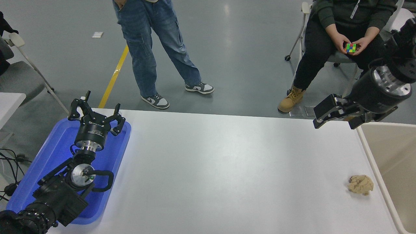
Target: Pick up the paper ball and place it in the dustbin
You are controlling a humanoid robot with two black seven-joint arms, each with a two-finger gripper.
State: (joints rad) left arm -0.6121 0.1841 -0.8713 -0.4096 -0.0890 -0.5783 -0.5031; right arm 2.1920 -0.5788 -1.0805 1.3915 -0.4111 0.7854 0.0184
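The paper ball (360, 185), a crumpled tan wad, lies on the white table (227, 169) near its right edge. The dustbin (395, 162), cream-beige with a pale rim, stands just right of the table, and only part of it shows. My right gripper (338, 116) comes in from the right edge and hangs over the table's far right corner, well beyond the ball and above it. Its fingers look spread and hold nothing. My left gripper (96, 113) is parked open over the blue tray at the lower left.
A shallow blue tray (48, 162) lies at the table's left under the left arm. A person in jeans (156, 48) stands beyond the far edge. A seated person (344, 39) at the top right holds a colour cube. A folding chair (19, 71) stands at the left.
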